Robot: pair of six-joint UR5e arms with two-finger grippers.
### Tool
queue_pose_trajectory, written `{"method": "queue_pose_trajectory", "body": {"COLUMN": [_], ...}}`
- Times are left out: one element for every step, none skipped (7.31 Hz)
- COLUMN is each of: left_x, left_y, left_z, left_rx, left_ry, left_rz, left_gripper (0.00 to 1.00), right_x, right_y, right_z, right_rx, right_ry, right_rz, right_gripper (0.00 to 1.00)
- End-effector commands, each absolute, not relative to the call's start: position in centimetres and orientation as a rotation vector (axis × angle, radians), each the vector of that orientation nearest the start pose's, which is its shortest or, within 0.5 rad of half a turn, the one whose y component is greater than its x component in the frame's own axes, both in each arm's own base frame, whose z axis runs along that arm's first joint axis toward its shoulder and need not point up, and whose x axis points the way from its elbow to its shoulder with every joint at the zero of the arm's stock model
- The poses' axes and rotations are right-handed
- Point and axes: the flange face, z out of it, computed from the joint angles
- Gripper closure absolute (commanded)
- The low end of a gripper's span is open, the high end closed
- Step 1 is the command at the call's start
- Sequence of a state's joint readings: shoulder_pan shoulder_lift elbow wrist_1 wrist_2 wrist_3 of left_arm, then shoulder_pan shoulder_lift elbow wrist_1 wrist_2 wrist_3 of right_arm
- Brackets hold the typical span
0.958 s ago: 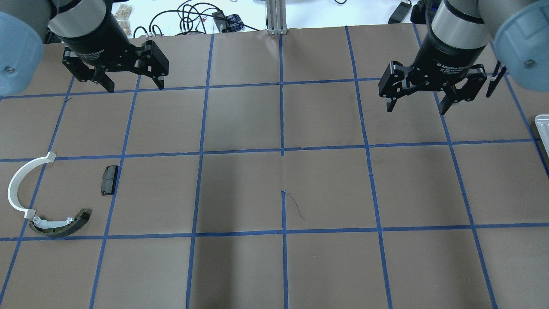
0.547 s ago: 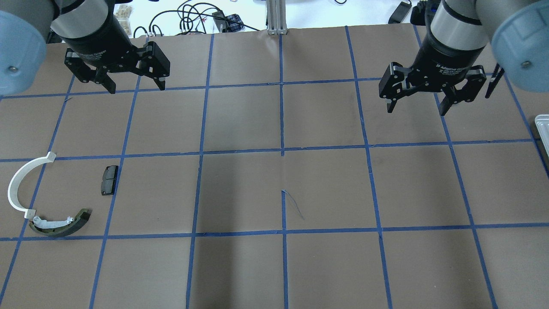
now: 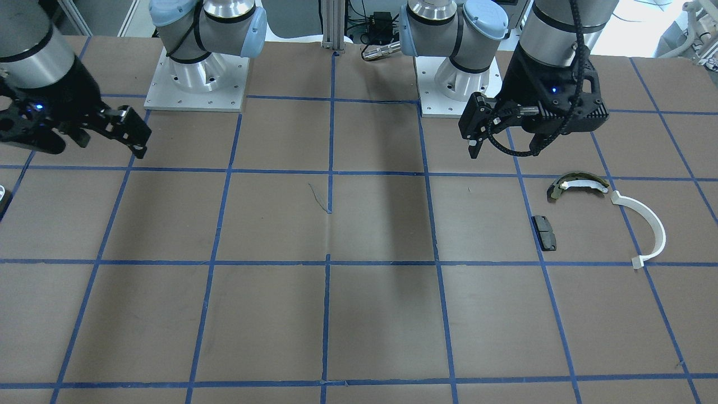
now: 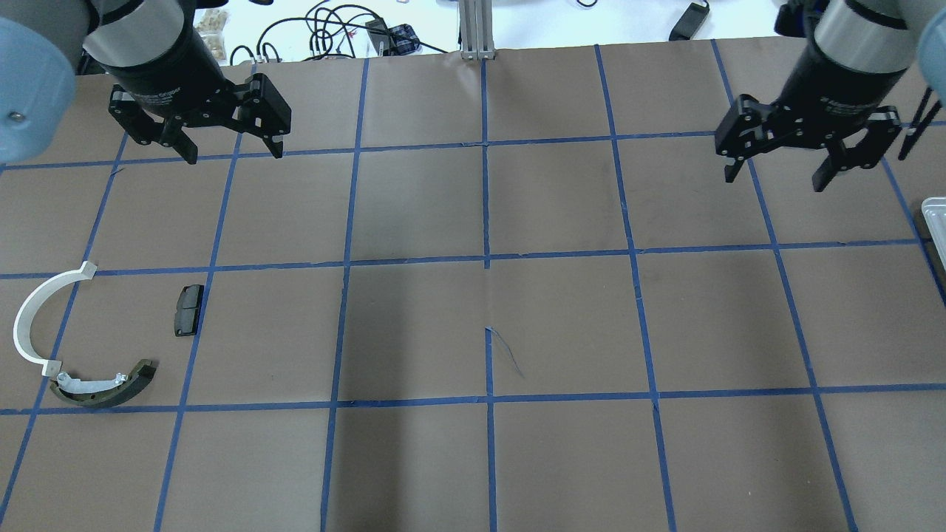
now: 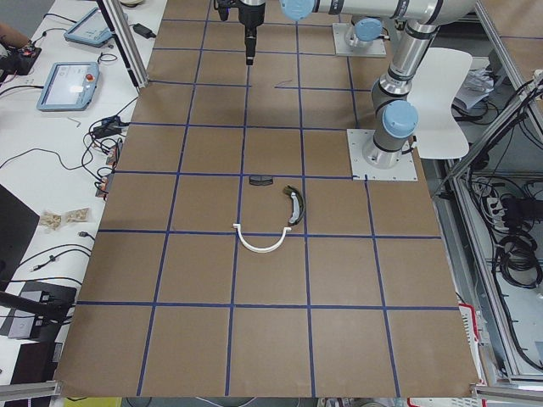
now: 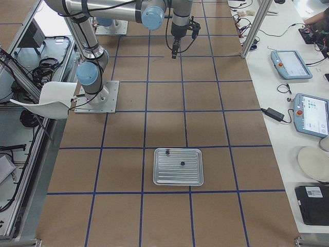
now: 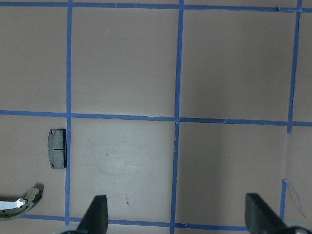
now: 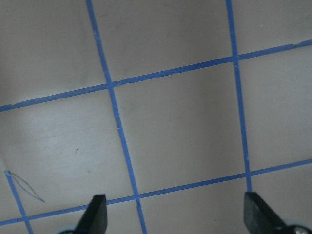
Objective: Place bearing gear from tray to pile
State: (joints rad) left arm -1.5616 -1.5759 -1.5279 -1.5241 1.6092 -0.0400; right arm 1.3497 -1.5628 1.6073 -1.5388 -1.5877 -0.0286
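Observation:
The pile lies at the table's left: a white half-ring (image 4: 33, 314), an olive-and-white curved shoe (image 4: 103, 386) and a flat black pad (image 4: 188, 310). The metal tray (image 6: 190, 175) shows whole in the exterior right view and holds two small dark parts (image 6: 182, 163); I cannot tell which one is the bearing gear. Its edge (image 4: 936, 214) shows at the overhead view's right. My left gripper (image 4: 235, 151) is open and empty, high over the far left. My right gripper (image 4: 774, 181) is open and empty over the far right, short of the tray.
The brown table has a blue tape grid. Cables (image 4: 325, 29) and a post (image 4: 477, 29) lie past the far edge. The arm bases (image 3: 196, 78) stand at the robot's side. The left wrist view shows the black pad (image 7: 57, 148) and the shoe's tip (image 7: 27, 199).
My right gripper has moved to the right, towards the tray side, still open. My left gripper has hardly moved. The pile has not moved.

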Motion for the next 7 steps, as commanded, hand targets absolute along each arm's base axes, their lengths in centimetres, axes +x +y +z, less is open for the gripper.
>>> {"method": "queue_pose_trajectory", "body": {"left_x": [-12.4,-12.4,-12.4,-12.4,-12.4,-12.3,-12.3], "left_y": [-50.1,-50.1,-50.2,-50.2,-50.3,-50.3,-50.3], "left_z": [50.9,50.9,50.9,51.1,51.0,51.0,51.2], "left_rx": [-0.081,-0.081,-0.081,-0.081,-0.081,-0.083,-0.083], "left_ry": [3.101,3.101,3.101,3.101,3.101,3.101,3.101], "left_rz": [-0.122,-0.122,-0.122,-0.129,-0.127,-0.127,-0.132], "left_gripper": [0.00,0.00,0.00,0.00,0.00,0.00,0.00], "right_x": [-8.6,-12.9,-17.1,-21.0,-24.8,-28.0,-30.6], "right_y": [-52.3,-52.7,-52.3,-51.6,-51.1,-51.5,-52.1], "right_z": [44.1,43.0,42.0,40.6,38.9,36.9,34.9], "right_rx": [0.211,0.168,0.091,-0.005,-0.078,-0.165,-0.238], "right_ry": [3.130,3.129,3.127,3.108,3.088,3.115,3.129], "right_rz": [0.093,0.082,0.086,0.108,0.123,0.072,0.038], "right_gripper": [0.00,0.00,0.00,0.00,0.00,0.00,0.00]}}
